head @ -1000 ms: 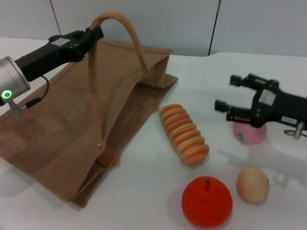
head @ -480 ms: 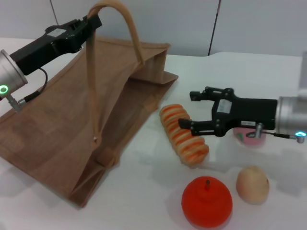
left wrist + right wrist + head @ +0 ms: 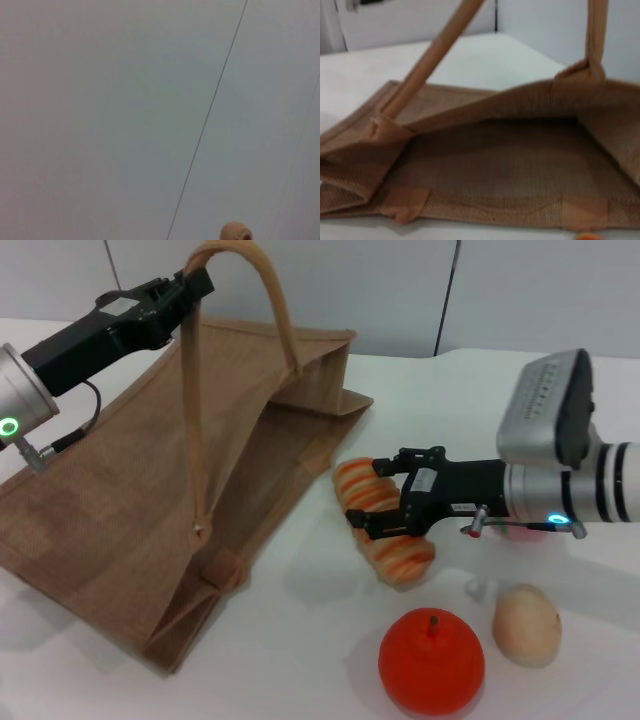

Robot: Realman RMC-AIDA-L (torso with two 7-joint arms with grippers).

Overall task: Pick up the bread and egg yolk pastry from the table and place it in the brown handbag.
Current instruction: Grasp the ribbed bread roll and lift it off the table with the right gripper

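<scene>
Right claw (image 3: 388, 498) open astride bread (image 3: 382, 521) | should close mid-loaf, squarely | left claw (image 3: 190, 288) clamps brown handbag (image 3: 110, 510) handle, mouth open

Even, bright overhead light; soft shadows fall beneath the brown handbag (image 3: 150, 530) at the frame's lower left (no glare). The right wrist view is blurred throughout.
</scene>
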